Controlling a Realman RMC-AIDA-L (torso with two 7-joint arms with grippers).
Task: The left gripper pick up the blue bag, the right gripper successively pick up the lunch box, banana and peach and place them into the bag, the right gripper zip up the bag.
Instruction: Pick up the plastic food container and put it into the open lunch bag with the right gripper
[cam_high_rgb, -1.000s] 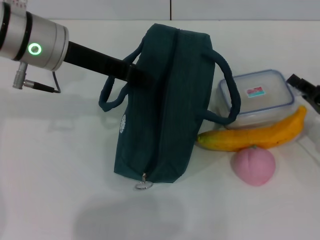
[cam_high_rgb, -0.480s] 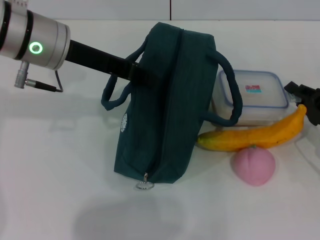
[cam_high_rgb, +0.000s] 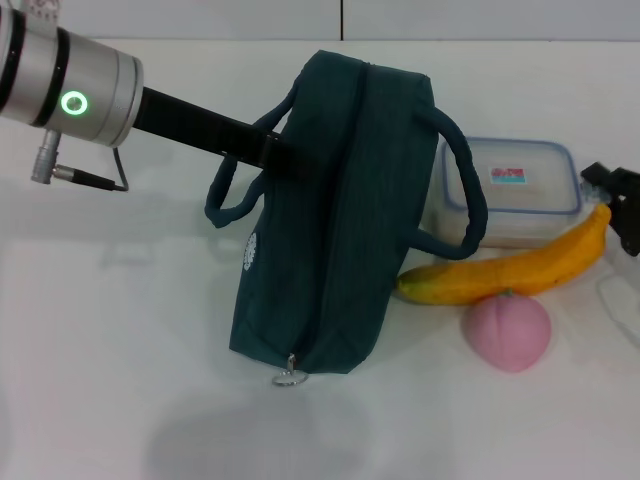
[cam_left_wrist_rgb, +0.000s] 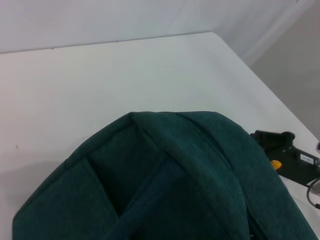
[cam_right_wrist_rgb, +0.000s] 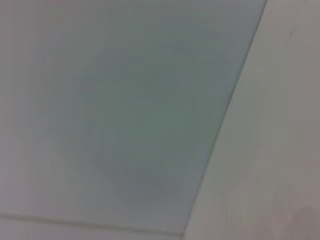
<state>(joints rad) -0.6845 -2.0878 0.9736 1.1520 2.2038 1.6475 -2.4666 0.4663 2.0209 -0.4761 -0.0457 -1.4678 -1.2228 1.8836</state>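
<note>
We are reaching our left gripper (cam_high_rgb: 285, 160) in from the left against the upper side of the blue bag (cam_high_rgb: 330, 220), close by its left handle; its fingers are hidden by the fabric, but they seem to be closed on the bag. The bag is lying on the white table (cam_high_rgb: 120, 350) with its long axis running away from us, zipper pull (cam_high_rgb: 288, 378) at the near end and the zipper looking closed. What the next move depends on is the right side. The right gripper (cam_high_rgb: 620, 195) is showing only at the right edge of the head view, and we cannot tell how wide it is set. The lunch box (cam_high_rgb: 520, 190) is lying just to its left, between it and the bag, its near-left part covered by the bag's right handle. The banana (cam_high_rgb: 510, 270) is lying just in front of the box, long axis across the view, its far tip touching or nearly touching the gripper. The peach (cam_high_rgb: 508, 332) is sitting nearer us, against the banana. We judge the right arm far nearer the box, its gripper already at the box's right edge.
</note>
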